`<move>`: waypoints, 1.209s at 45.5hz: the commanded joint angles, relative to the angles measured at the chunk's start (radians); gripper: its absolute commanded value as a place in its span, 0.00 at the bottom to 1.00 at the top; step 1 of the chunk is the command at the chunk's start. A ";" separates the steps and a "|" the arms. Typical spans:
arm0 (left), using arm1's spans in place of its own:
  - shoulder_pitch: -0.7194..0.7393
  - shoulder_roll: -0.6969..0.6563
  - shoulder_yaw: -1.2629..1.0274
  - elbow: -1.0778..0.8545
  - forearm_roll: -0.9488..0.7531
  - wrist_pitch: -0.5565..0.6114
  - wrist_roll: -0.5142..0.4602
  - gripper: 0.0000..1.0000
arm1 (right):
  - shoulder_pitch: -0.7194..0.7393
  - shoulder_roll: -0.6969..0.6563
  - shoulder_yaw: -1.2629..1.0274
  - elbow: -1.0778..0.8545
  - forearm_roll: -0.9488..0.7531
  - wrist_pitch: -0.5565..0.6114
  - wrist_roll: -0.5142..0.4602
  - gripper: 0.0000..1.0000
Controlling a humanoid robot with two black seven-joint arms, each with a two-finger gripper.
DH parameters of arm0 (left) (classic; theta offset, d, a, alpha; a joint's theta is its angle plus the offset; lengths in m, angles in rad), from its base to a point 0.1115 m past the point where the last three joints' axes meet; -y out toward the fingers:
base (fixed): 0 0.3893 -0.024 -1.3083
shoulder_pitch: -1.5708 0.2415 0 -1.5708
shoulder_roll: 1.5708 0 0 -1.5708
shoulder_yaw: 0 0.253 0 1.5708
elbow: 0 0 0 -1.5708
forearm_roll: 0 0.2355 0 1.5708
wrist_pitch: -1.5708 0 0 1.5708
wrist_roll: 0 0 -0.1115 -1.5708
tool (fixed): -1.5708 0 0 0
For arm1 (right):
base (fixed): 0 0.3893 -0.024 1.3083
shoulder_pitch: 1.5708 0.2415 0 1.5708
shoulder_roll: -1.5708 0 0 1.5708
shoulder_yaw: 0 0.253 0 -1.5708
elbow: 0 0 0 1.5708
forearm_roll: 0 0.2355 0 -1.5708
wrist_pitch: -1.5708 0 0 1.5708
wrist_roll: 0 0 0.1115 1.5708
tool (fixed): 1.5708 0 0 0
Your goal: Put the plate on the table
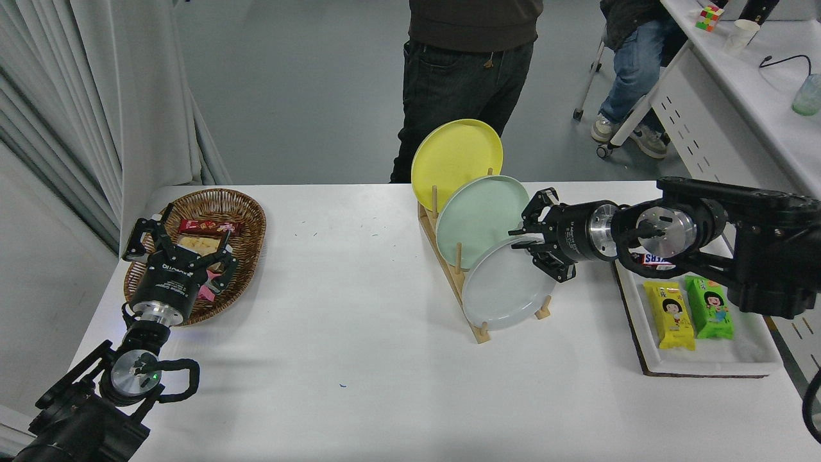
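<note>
upright in its rack, pale grey ringed plate (503, 290) meets the nearly closed right tool (527, 244).

Wooden peg dish rack (449, 256): holds round yellow plate (455, 154) and round mint green plate (481, 215), both on edge. Oval brown wicker basket (247, 221), left: wrapped snacks, one red (208, 226). White rectangular tray (737, 350), right: yellow packet (669, 316) beside green packet (709, 307), possibly a chocolate bar (653, 258) behind. Standing person in dark trousers (458, 83) at far side.
</note>
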 commanded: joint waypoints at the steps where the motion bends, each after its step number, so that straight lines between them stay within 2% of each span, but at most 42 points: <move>1: 0.000 0.000 0.000 0.000 0.001 0.000 0.000 0.98 | -0.001 -0.011 0.000 0.002 0.001 0.000 0.000 0.17; 55: 0.000 0.000 0.000 0.000 -0.001 0.000 0.000 0.98 | 0.004 -0.019 0.000 0.008 0.009 -0.001 -0.003 0.13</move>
